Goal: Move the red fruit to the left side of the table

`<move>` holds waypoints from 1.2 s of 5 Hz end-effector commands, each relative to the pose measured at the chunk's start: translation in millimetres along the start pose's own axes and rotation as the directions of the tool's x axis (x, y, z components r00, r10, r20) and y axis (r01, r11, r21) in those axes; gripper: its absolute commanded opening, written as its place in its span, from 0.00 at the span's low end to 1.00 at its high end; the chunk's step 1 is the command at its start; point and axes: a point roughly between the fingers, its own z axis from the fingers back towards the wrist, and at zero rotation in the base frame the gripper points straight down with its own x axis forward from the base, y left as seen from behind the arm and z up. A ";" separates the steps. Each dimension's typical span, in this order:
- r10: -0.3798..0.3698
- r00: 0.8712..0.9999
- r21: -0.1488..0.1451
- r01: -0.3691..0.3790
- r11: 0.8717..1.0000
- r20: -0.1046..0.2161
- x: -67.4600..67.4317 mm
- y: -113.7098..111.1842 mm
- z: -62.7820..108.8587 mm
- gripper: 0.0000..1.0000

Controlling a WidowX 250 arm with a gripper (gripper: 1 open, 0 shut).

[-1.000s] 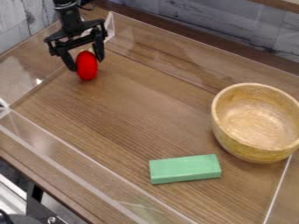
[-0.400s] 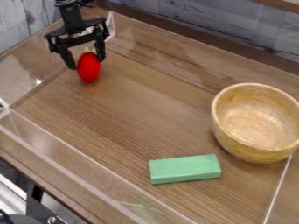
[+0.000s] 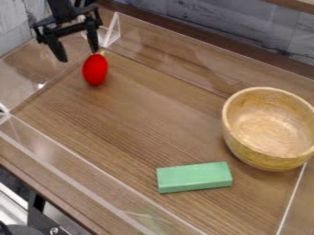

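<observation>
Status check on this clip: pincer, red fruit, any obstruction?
Pincer open, empty, above the fruit. Red fruit resting on the table, far left, near the acrylic wall. Bowl and green block well clear.

the gripper (image 3: 72,41) hangs at about ten o'clock, pointing nearly straight down, black fingers (image 3: 55,46) spread wide, holding nothing.

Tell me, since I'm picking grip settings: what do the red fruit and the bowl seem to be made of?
The red fruit looks like soft, matte felt or fabric, going by its even colour and lack of sheen, though rubber is possible. The bowl appears to be light, matte wood, with faint grain visible inside.
</observation>
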 end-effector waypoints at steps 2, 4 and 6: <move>-0.168 0.983 0.002 0.168 0.986 0.080 -7.0 -17.4 48.8 1.00; -0.422 0.905 0.030 0.421 0.907 0.050 -19.9 -58.0 57.6 0.00; -0.394 0.917 0.045 0.391 0.919 0.061 13.9 -37.9 61.3 0.00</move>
